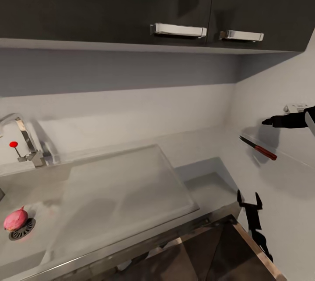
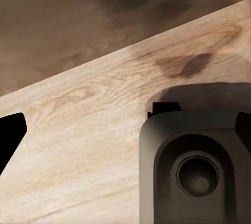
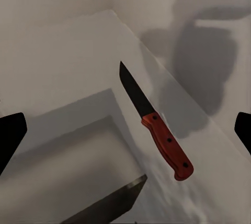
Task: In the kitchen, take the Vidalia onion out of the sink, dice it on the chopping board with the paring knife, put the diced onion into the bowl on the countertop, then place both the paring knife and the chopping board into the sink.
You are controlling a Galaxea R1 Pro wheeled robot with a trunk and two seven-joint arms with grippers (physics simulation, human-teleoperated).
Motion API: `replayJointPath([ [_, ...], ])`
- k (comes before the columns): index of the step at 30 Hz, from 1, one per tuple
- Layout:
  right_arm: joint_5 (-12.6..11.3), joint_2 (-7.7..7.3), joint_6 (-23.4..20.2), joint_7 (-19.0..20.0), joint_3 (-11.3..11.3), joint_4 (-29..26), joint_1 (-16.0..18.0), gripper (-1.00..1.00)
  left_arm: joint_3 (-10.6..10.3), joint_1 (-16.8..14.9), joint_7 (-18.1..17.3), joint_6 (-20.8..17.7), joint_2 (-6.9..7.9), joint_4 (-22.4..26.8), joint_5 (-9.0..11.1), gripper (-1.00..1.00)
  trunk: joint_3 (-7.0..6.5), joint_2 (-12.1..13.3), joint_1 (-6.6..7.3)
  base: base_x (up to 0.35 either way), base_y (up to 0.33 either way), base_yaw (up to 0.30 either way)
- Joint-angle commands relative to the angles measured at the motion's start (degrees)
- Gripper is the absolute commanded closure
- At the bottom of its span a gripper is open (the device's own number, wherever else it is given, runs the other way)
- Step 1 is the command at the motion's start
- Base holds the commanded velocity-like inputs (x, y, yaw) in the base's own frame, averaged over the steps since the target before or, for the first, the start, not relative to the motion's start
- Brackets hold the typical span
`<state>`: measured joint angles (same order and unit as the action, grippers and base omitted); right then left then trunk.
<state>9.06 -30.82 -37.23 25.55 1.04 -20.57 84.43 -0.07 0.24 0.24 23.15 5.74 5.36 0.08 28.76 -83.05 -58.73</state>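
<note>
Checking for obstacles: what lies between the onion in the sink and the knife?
In the head view, only the bare flat drainer and a stretch of grey countertop separate the onion, by the drain, from the knife; nothing stands on either.

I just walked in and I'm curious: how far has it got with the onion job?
Barely started, it seems. The onion sits whole by the drain of the sink. The knife lies loose to the right, with the right gripper hovering near it, jaws apart in the wrist view. Dicing, filling the bowl and putting the tools in the sink remain.
</note>
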Motion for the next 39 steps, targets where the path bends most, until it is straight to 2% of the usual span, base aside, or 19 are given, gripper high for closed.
replayJointPath([
  [1, 0.60, -0.03, -0.13, 0.47, 0.10, -0.08, 0.03, -1.00, -0.02, 0.03, 0.02, 0.07, 0.00, 0.09, 0.01, -1.00, 0.14, -0.03, 0.00, 0.000, 0.000, 0.000],
  [33, 0.60, 0.12, -0.13, 0.47, 0.18, -0.01, 0.03, -1.00, -0.02, 0.03, 0.02, 0.09, 0.06, 0.09, 0.09, -1.00, 3.07, -0.03, 0.00, 0.000, -0.029, 0.000],
  [39, 0.53, 0.21, -0.13, 0.47, 0.19, 0.01, 0.03, -1.00, -0.02, 0.03, 0.02, 0.13, 0.06, 0.09, 0.08, -1.00, 3.30, -0.03, 0.00, 0.000, 0.000, 0.000],
])
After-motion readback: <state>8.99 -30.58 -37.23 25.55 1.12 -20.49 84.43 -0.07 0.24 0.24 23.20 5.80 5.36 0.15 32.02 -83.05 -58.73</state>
